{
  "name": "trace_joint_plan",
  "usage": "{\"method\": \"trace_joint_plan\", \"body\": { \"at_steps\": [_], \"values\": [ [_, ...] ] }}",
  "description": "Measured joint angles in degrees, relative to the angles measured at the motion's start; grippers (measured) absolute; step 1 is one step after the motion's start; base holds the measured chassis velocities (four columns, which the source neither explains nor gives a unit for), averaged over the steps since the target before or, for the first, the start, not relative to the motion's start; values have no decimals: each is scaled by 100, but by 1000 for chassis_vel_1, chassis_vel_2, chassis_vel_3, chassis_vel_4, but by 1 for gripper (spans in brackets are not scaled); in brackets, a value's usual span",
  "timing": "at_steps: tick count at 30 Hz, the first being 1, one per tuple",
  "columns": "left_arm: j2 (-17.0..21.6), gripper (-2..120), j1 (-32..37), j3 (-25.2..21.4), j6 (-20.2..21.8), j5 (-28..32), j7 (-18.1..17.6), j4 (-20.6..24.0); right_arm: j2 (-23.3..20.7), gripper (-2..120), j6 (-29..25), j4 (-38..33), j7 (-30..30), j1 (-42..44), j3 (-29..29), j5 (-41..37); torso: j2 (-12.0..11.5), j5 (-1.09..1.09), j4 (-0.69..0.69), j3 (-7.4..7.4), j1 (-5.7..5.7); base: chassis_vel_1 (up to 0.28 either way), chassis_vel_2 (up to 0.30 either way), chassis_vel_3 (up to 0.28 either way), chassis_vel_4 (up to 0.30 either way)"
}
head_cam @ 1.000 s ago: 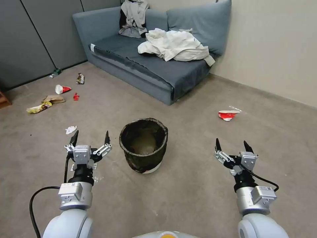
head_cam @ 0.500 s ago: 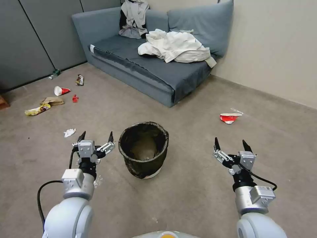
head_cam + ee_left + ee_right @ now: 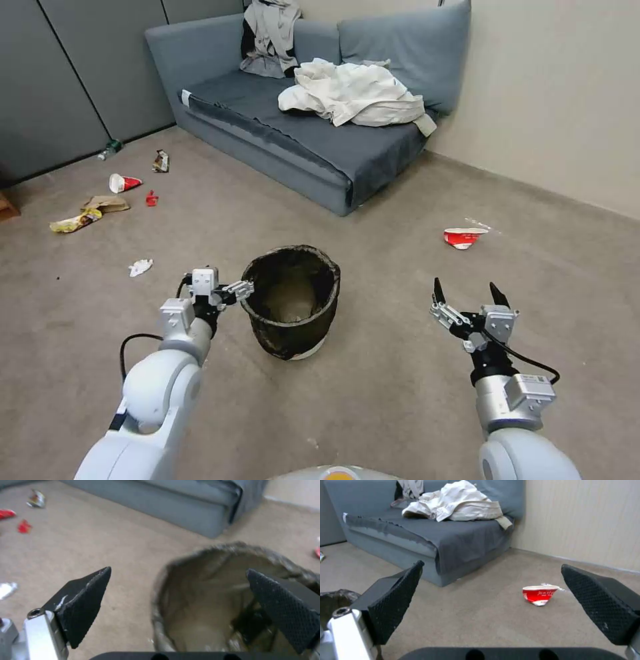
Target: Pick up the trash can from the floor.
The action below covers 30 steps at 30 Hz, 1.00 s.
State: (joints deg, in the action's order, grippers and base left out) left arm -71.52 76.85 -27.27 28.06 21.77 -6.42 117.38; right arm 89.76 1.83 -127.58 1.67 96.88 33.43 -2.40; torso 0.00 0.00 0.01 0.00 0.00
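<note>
Trash can [image 3: 291, 301] is found upright on the floor [image 3: 373, 400], at the centre of the scene just in front of the robot, its dark bag folded over the rim so that the mouth is left open and the rim is offered as a place to grip.

On the far left, scraps of litter [image 3: 90, 212] and a crushed cup [image 3: 124, 182] are scattered over the carpet, well apart from the bin.

Next comes the left gripper [image 3: 233, 291], which is brought right up to the left side of the rim. Its fingers [image 3: 85, 602] are spread wide; in the left wrist view one is seen outside the wall and the other over the bin's mouth [image 3: 226, 600], so the rim is judged to be straddled for a pinch on wall and bag together. No contact can be made out, and the bin is not yet lifted.

Behind the bin a grey sofa [image 3: 320, 113] with pale clothes [image 3: 353, 93] heaped on it is set against the far wall.

To the right, another crushed cup [image 3: 462, 235] is left on the carpet. Nearer, the right gripper [image 3: 467, 293] is held high over bare carpet, well apart from the bin, its fingers [image 3: 391, 605] open and empty; it appears to be kept waiting.
</note>
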Motion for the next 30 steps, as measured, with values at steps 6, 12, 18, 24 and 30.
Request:
{"method": "trace_joint_plan", "body": {
  "at_steps": [6,12,18,24,30],
  "values": [
    [127,100,-446,423,432,156,-192,-301,4,100,8,96,0,-59,-72,81,0,0,0,0,0,0,0,0,0],
    [96,100,-828,718,893,346,-557,-583,-5,100,26,104,0,-71,-61,92,0,-1,-1,0,0,0,0,0,0],
    [49,100,-1077,851,1066,371,-709,-796,-6,100,28,148,3,-87,-39,87,0,0,-1,0,0,0,0,0,0],
    [12,100,-1245,879,1290,378,-953,-983,11,100,15,186,20,-98,-52,82,0,0,0,0,0,0,0,0,0],
    [-63,100,-1272,855,1388,369,-1123,-1039,8,100,-15,206,22,-76,-38,78,0,0,-1,0,0,0,0,0,0]
  ]
}}
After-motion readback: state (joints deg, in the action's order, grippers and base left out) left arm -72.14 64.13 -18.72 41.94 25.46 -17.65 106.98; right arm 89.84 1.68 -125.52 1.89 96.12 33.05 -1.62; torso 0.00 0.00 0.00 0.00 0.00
